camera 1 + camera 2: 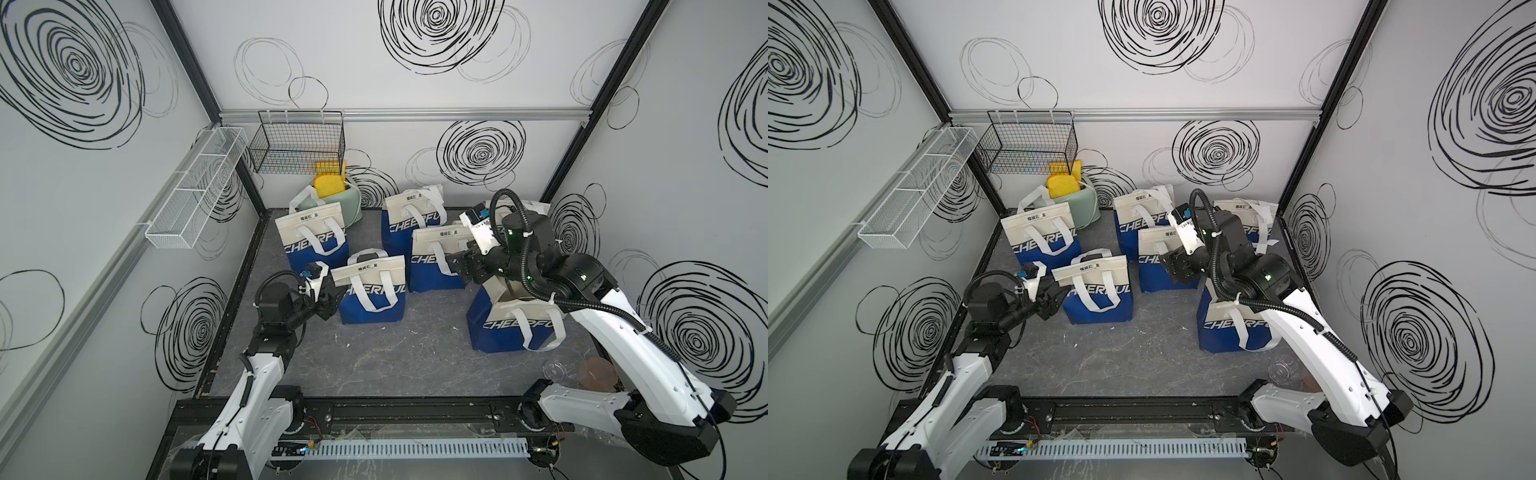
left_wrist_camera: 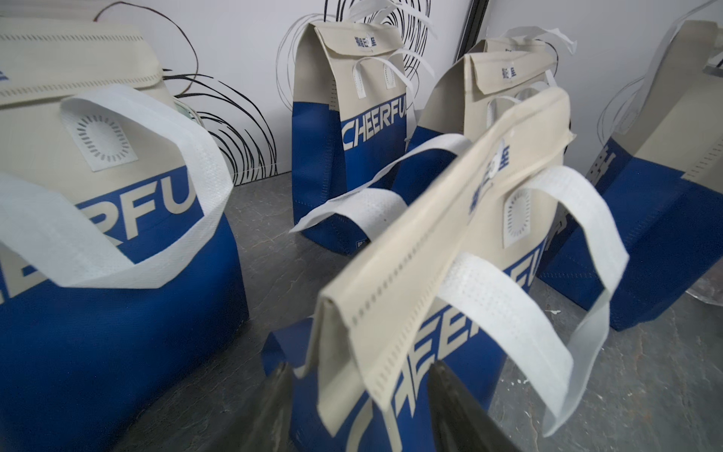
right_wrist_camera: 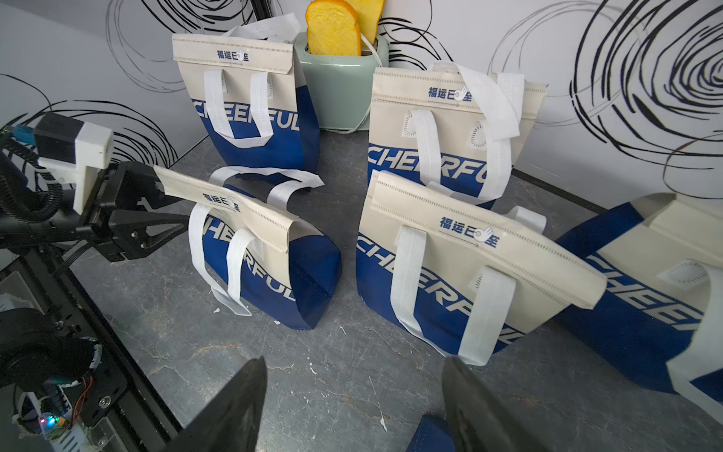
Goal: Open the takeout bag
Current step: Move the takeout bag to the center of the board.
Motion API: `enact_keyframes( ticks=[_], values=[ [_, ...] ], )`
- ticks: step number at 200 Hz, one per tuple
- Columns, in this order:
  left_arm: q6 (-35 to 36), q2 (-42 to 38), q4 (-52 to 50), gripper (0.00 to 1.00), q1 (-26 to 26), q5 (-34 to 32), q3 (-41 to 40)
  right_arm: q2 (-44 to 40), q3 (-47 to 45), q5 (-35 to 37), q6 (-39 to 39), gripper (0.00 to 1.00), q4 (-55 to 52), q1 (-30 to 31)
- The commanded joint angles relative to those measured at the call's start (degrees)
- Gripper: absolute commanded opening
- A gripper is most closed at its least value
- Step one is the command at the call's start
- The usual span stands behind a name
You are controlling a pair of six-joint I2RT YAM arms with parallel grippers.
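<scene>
A blue-and-cream fabric takeout bag [image 1: 371, 300] with white strap handles stands upright near the middle of the grey marbled bench [image 1: 374, 361]. Its cream top flap [image 2: 430, 250] is folded down. The left tool [image 3: 172, 205] sits at one end of that flap, jaws parted with the flap's edge between them. The right tool [image 1: 457, 264] hangs spread wide and empty, just beside another matching bag [image 1: 432, 272].
</scene>
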Motion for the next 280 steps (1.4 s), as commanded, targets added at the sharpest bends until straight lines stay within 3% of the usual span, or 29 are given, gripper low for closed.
enact_keyframes(
  ticks=[1,85,149,220,233,256,280],
  values=[
    [-0.7,1.8,5.1,0.58,-1.0,1.9,1.0,-0.8,-0.3,0.5,-1.3,0.73,0.8,0.2],
    [-3.5,4.8,12.8,0.5,-4.5,5.4,2.9,-1.4,-0.2,1.3,-1.2,0.73,0.8,0.3],
    [-7.3,6.4,15.5,0.34,-8.1,8.5,3.6,-1.1,-0.2,1.4,-0.5,0.73,1.5,0.4],
    [-8.9,3.5,16.9,0.19,-17.7,-0.4,1.7,-0.1,0.1,1.1,-0.8,0.73,1.4,1.1],
    [-9.1,2.8,17.4,0.13,-19.8,-2.1,1.6,0.8,0.0,2.0,-2.1,0.73,1.0,3.0],
    [-8.8,3.3,17.6,0.05,-23.0,-3.0,2.5,3.6,0.1,10.9,-4.5,0.73,0.8,10.7],
    [-8.9,4.7,17.7,0.06,-25.1,-2.7,3.6,4.8,-2.3,17.7,-7.2,0.73,4.9,17.9]
  ],
)
